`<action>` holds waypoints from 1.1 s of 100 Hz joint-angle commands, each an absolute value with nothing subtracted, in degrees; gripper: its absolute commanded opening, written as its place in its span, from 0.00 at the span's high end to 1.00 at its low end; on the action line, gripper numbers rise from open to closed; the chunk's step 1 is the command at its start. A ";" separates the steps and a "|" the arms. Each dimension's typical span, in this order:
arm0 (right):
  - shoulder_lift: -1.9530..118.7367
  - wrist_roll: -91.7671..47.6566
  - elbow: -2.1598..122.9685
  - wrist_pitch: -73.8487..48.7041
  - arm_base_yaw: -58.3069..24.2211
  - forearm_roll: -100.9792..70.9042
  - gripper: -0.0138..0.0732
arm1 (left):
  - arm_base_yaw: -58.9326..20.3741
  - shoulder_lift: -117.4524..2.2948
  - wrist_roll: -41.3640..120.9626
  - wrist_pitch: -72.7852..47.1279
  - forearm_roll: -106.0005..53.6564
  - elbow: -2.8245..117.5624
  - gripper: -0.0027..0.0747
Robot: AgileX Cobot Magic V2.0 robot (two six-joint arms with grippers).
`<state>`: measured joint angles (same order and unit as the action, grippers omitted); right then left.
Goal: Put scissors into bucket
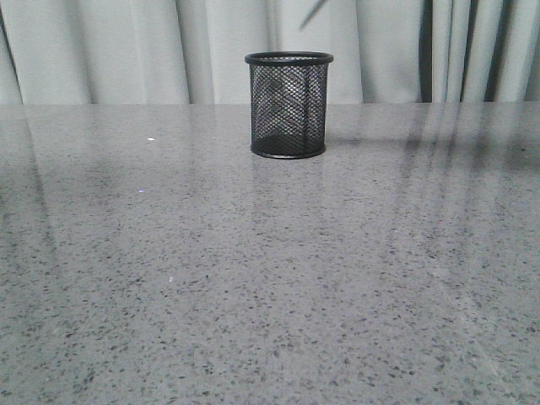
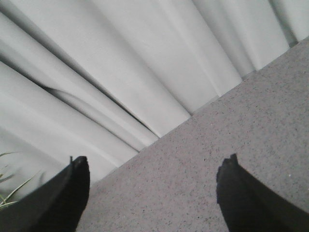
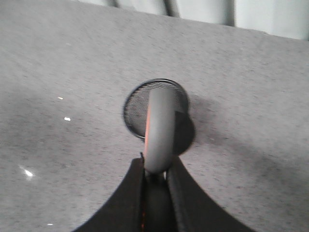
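Note:
The bucket (image 1: 288,105), a black wire-mesh cup, stands upright at the far middle of the table. A dark slim tip of the scissors (image 1: 314,12) shows at the top of the front view, above the bucket. In the right wrist view my right gripper (image 3: 155,166) is shut on the scissors (image 3: 158,128), whose grey handle loop with an orange edge is held above the bucket's open mouth (image 3: 134,110). My left gripper (image 2: 155,166) is open and empty over bare table near the curtain. Neither gripper shows in the front view.
A pale pleated curtain (image 1: 126,51) hangs behind the far edge of the grey speckled table (image 1: 253,278). A few green leaves (image 2: 9,193) show past the table's edge in the left wrist view.

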<state>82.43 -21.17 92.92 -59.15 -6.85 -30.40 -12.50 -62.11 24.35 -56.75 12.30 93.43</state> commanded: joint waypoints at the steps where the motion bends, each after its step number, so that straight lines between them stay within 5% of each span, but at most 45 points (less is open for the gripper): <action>1: 83.18 -20.39 97.76 -58.05 -8.04 -28.60 0.90 | -12.18 -62.20 23.58 -51.73 10.71 95.13 0.33; 110: 100.80 -20.54 111.27 -62.02 -13.95 -22.58 0.83 | -11.54 -63.77 23.58 -50.16 7.88 94.63 0.33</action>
<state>103.30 -19.92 109.20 -63.86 -13.81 -20.32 -11.71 -64.29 24.23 -55.05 8.14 93.31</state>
